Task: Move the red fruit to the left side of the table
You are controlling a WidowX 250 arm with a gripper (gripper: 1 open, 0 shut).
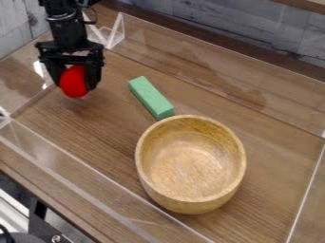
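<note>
Red fruit (pixel 75 84): held at bench (pixel 241 85) left side between closed fingers (pixel 74 78), seemingly being lifted

Arm (pixel 61 17) cut off by top edge; table (pixel 241 85) cropped at right and bottom; fruit (pixel 75 84) top hidden behind gripper (pixel 71 78).

We see the hand (pixel 71 78) at the far left of the tabletop (pixel 241 95), pointing straight down with its dark fingers (pixel 46 68) closed. The red fruit (pixel 75 84) is gripped between them, just above the wood. Just to the right lies a green block (pixel 150 97), set diagonally. Nearer the front stands a round wooden bowl (pixel 191 161), upright. Low clear walls (pixel 76 180) edge the surface.
</note>
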